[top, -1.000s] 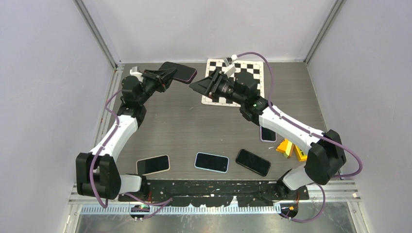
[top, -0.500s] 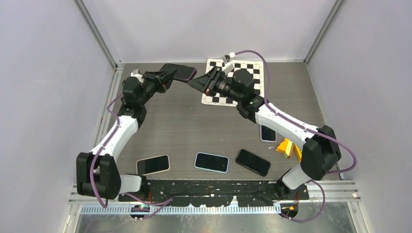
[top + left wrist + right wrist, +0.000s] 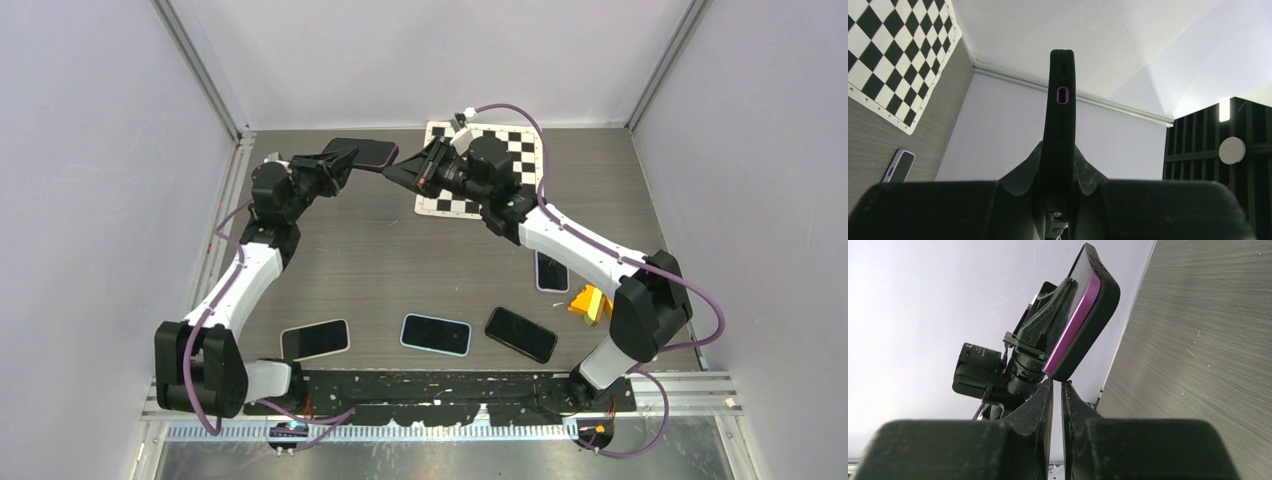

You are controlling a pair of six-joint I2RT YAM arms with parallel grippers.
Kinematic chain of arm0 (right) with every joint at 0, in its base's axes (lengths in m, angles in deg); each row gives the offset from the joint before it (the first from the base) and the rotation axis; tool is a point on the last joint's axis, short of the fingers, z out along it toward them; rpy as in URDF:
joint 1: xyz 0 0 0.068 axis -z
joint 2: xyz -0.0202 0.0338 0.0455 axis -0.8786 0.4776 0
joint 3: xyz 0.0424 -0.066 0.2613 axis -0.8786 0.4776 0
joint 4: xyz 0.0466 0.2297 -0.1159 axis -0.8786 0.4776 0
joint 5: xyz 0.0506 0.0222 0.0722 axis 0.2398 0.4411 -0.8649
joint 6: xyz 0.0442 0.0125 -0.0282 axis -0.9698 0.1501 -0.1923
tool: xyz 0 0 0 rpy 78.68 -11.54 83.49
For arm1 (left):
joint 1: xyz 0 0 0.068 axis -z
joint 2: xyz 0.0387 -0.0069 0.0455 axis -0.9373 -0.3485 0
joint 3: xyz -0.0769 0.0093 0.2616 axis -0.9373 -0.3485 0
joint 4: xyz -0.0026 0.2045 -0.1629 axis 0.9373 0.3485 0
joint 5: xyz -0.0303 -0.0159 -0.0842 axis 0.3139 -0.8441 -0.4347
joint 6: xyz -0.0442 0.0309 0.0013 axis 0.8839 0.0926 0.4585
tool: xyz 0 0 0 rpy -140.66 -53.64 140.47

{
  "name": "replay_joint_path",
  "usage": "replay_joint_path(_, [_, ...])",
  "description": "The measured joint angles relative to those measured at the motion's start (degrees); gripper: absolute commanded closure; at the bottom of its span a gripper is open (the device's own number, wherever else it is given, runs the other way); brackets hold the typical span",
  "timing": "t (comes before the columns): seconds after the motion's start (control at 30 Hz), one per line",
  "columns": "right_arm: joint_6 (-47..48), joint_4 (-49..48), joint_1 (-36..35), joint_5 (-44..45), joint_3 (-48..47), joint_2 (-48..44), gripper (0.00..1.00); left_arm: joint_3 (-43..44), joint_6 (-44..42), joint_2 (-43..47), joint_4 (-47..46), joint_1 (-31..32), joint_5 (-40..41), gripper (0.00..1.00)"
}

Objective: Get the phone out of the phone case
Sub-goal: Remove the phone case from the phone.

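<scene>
On the table: a dark grey wood-look table (image 3: pixel 380 250) is lying under both arms, and a black-and-white checkerboard (image 3: pixel 528 150) is lying flat at its far side.
Near the front edge: a left phone (image 3: pixel 315 339), a middle phone (image 3: pixel 436 334) and a right phone (image 3: pixel 521 334) are lying flat in a row.
Right side: a small phone (image 3: pixel 551 272) is lying under the right arm, just beside some yellow things (image 3: pixel 590 300).
Room: pale purple walls (image 3: pixel 100 150) are standing on three sides, with metal rails running up the far corners.
Left arm (image 3: pixel 245 275): it is stretching from the near left corner up to the far side of the table.
Left gripper (image 3: pixel 345 160): it is squeezing the phone case (image 3: pixel 372 152) by one end and holding it up in the air.
Phone case: it is black with a purple strip, and it is hanging at the far middle, just left of the checkerboard.
Phone (image 3: pixel 1081 270): it is sitting inside the case.
Right arm (image 3: pixel 580 245): it is reaching from the near right corner across to the far middle, over the checkerboard.
Right gripper (image 3: pixel 402 166): its fingers are standing very close together, with only a thin slit showing.
Right fingertips (image 3: pixel 1048 387): they are sitting right at the bottom corner of the case, but I cannot tell if they are pinching it.
</scene>
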Motion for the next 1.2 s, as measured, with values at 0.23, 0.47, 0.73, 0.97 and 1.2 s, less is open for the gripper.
replay_joint_path(0.23, [-0.90, 8.22, 0.28, -1.01, -4.76, 2.25, 0.88, -0.02, -1.60, 1.09, 3.65, 0.00, 2.73, 1.00])
replay_joint_path(0.47, [-1.51, 9.75, 1.42, -3.15, -4.48, 3.17, 0.81, -0.02, -1.57, 1.79, 4.68, 0.07, 3.72, 1.00])
replay_joint_path(0.73, [-3.08, 2.14, 7.43, -5.35, 2.95, 3.04, 0.45, 0.00, -1.22, 5.22, 0.74, 1.51, 0.55, 1.00])
replay_joint_path(0.97, [-1.79, -9.20, 7.13, -8.66, 6.75, -2.67, 0.29, 0.00, -0.98, 5.22, 0.50, 1.51, 0.24, 1.00])
replay_joint_path(1.2, [-2.60, -17.92, 6.69, -11.23, 6.73, -5.01, 0.39, 0.00, -0.92, 5.25, 0.59, 1.51, 0.17, 1.00])
